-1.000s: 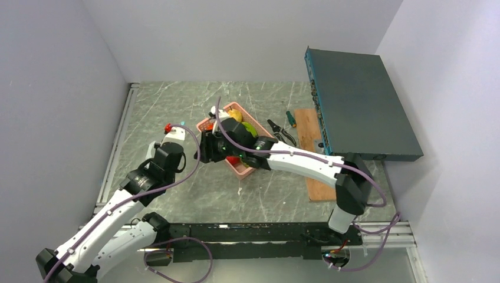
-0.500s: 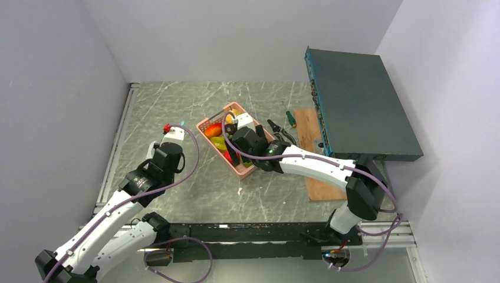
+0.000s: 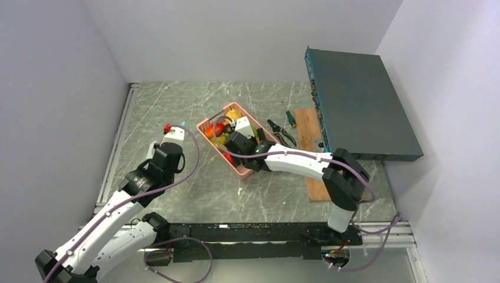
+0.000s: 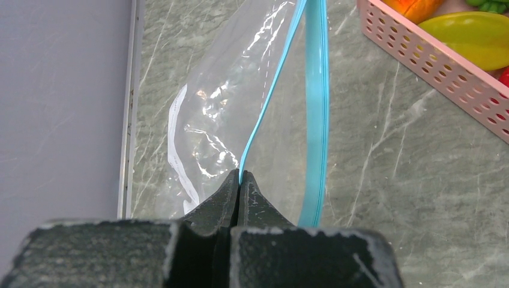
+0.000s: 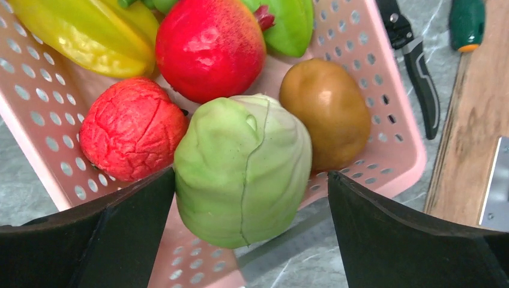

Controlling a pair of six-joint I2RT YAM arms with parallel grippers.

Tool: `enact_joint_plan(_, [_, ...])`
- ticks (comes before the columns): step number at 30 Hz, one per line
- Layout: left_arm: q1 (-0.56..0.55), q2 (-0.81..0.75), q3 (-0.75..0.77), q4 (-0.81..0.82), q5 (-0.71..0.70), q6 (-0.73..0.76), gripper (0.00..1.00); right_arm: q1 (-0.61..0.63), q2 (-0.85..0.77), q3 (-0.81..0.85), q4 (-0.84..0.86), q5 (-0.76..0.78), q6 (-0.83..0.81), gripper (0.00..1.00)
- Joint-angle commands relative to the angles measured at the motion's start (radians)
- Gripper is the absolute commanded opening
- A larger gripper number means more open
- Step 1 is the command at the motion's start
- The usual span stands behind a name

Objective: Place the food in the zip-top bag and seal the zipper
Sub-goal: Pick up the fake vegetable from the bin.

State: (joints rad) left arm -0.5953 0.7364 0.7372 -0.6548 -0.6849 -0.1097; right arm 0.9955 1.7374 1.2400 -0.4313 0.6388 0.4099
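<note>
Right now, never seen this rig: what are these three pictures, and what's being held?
Two robot arms are bolted to a table's near edge. The wide picture looks down from above and behind: left arm on the left, right arm stretched over a pink basket. The other two come from wrist cameras. The left wrist view shows its jaws shut on the mouth edge of a clear zip-top bag with a teal zipper. The right wrist view shows its jaws wide open either side of a green food piece in the basket, holding nothing. A wooden board lies right of the basket.
</note>
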Motion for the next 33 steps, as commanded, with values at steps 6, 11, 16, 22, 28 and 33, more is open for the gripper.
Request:
enact_joint_plan(6, [-0.003, -0.005, 0.033, 0.032, 0.010, 0.003, 0.00, -0.001, 0.063, 0.019, -0.018, 0.036, 0.070, 0.81])
enact_joint_plan(11, [-0.002, -0.006, 0.035, 0.023, 0.012, -0.001, 0.00, -0.001, 0.044, -0.003, 0.025, 0.007, 0.067, 0.68])
enact_joint_plan(16, [-0.003, -0.009, 0.037, 0.023, 0.011, 0.000, 0.00, -0.001, 0.045, -0.012, 0.046, -0.006, 0.058, 0.39])
enact_joint_plan(22, [-0.002, -0.009, 0.035, 0.027, 0.010, 0.003, 0.00, -0.002, 0.028, -0.002, 0.046, -0.011, 0.035, 0.13])
enact_joint_plan(28, [-0.003, -0.006, 0.034, 0.030, 0.014, 0.006, 0.00, 0.000, -0.071, -0.023, 0.094, -0.016, 0.006, 0.00])
enact_joint_plan(33, [-0.002, -0.008, 0.033, 0.029, 0.013, 0.007, 0.00, 0.006, -0.164, -0.061, 0.144, -0.060, 0.006, 0.00])
